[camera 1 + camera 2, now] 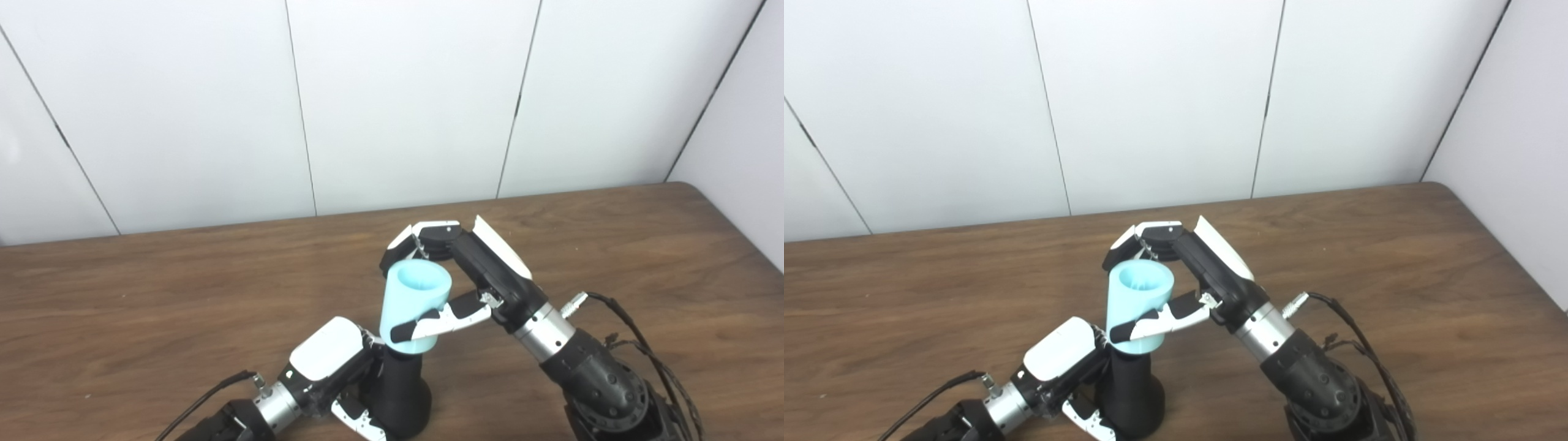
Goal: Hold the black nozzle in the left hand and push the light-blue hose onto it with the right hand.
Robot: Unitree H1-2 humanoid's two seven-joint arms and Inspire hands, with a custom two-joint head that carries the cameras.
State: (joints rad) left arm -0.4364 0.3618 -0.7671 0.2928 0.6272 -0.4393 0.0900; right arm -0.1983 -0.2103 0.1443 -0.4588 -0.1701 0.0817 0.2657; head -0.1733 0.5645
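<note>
While both hands are engaged, status as follows:

Left hand [334, 373]: closed around the black nozzle [401, 392], gripping its lower body; the nozzle stands near-upright just above or on the desk [153, 306], contact with the wood can't be told.
Right hand [465, 275]: wrapped on the light-blue hose [415, 306], thumb across the near side, fingers curled behind the top rim.
Hose position: sits directly on top of the nozzle, tilted slightly, its open end facing up toward the cameras.
Mating: hose's lower edge overlaps the nozzle's narrow top, so it looks started onto it; how deep it has seated is hidden inside the hose.
Done: nozzle held, hose picked up, aligned and apparently engaged.
Left: likely a further downward push to seat it fully, judging by how much black neck shows.
Risk: the tilt could make it bind.
</note>
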